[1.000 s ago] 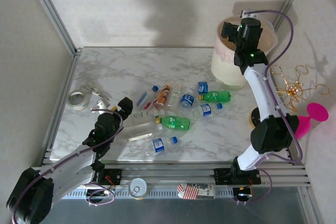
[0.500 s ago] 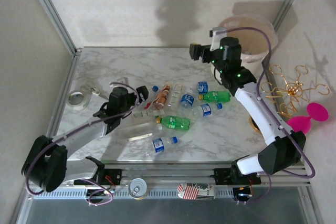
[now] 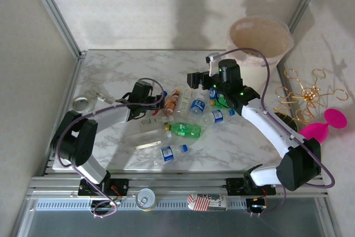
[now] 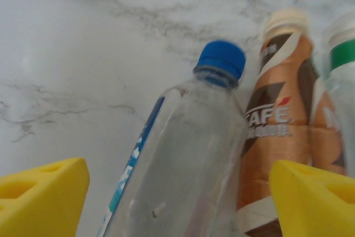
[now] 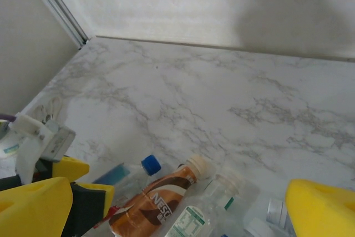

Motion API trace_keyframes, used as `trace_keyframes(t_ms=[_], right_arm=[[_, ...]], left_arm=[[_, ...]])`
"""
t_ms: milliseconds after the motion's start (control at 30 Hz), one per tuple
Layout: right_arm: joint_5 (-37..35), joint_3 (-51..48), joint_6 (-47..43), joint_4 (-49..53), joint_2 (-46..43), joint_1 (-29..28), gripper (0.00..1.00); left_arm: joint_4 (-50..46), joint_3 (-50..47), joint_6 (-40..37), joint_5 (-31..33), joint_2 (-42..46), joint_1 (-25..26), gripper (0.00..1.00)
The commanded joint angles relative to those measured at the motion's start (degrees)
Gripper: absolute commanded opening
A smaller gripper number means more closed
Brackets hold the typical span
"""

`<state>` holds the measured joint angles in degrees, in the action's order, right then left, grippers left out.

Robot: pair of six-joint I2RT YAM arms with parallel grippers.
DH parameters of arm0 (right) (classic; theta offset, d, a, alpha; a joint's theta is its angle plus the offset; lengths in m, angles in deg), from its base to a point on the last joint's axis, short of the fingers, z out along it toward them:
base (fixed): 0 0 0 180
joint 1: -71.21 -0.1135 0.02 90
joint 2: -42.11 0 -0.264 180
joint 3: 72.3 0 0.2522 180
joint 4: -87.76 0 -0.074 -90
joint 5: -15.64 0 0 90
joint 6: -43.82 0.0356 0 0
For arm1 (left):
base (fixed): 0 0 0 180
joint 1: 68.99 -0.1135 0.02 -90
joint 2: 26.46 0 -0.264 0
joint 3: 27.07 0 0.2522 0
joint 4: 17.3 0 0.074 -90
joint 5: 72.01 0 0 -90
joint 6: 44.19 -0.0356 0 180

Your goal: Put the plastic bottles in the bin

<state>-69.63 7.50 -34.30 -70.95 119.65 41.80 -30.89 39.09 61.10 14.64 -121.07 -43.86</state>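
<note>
Several plastic bottles lie in a heap mid-table: green ones [image 3: 186, 130], clear blue-labelled ones [image 3: 197, 105] and an orange-labelled one [image 3: 173, 101]. My left gripper [image 3: 157, 102] is low at the heap's left side. Its jaws are open and straddle a clear blue-capped bottle [image 4: 183, 159] lying flat, with a gap on the left side. The orange bottle [image 4: 274, 131] lies right beside it, by the right finger [image 4: 316, 198]. My right gripper [image 3: 194, 80] hovers open above the heap's far side, just beyond the clear green-labelled bottle. The cream bin [image 3: 260, 43] stands at the far right corner.
A tape roll [image 3: 81, 104] lies at the table's left edge. A pink goblet [image 3: 333, 120] and a gold wire stand [image 3: 308, 90] sit off the right edge. A can [image 3: 146, 198] rests on the front rail. Walls close the back and left.
My right arm swung from above the bin leftward and down to the heap. My left arm reached forward from the near left to the blue-capped bottle.
</note>
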Motion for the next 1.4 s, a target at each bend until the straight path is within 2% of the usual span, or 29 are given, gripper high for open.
trace_keyframes(t_ms=[0, 167, 400, 600, 833, 933, 1100, 1267, 1367], right_arm=[[0.0, -1.3, 0.9, -1.3, -2.1, -0.3, 0.99], [-0.3, -2.2, 0.9, -1.9, -2.5, -0.3, 0.99], [-0.5, -2.6, 0.8, -1.8, -2.5, -0.3, 0.99], [-0.4, -3.1, 0.9, -1.8, -2.7, -0.4, 0.99], [0.3, -3.9, 1.4, -2.1, -3.4, -0.4, 0.99], [1.7, -4.1, 2.2, -2.7, -3.2, -0.4, 0.99], [5.9, -4.5, 3.1, -4.5, -3.0, -0.4, 0.99], [13.6, -5.9, 6.6, -10.0, -3.6, -0.5, 0.99], [18.4, -6.2, 9.7, -13.5, -3.1, -0.7, 0.99]], left_arm=[[-3.8, 2.0, -2.2, 0.2, -1.9, -0.5, 0.84], [-3.8, 2.5, -2.0, 2.1, -3.9, -0.5, 0.83], [-5.3, 3.2, -1.5, 5.4, -6.9, -1.0, 0.75], [-4.9, 3.2, -0.4, 5.1, -8.4, -1.3, 0.70], [-3.9, 3.2, 0.2, 4.4, -8.0, -1.3, 0.50], [-2.7, 2.7, 0.8, 4.1, -5.8, -1.3, 0.44], [1.4, 0.1, 0.8, 1.6, 1.6, -1.1, 0.42], [8.2, -3.8, 0.5, -3.2, 12.1, -0.3, 0.41], [11.0, -5.3, 0.2, -4.0, 16.8, 1.0, 0.41]])
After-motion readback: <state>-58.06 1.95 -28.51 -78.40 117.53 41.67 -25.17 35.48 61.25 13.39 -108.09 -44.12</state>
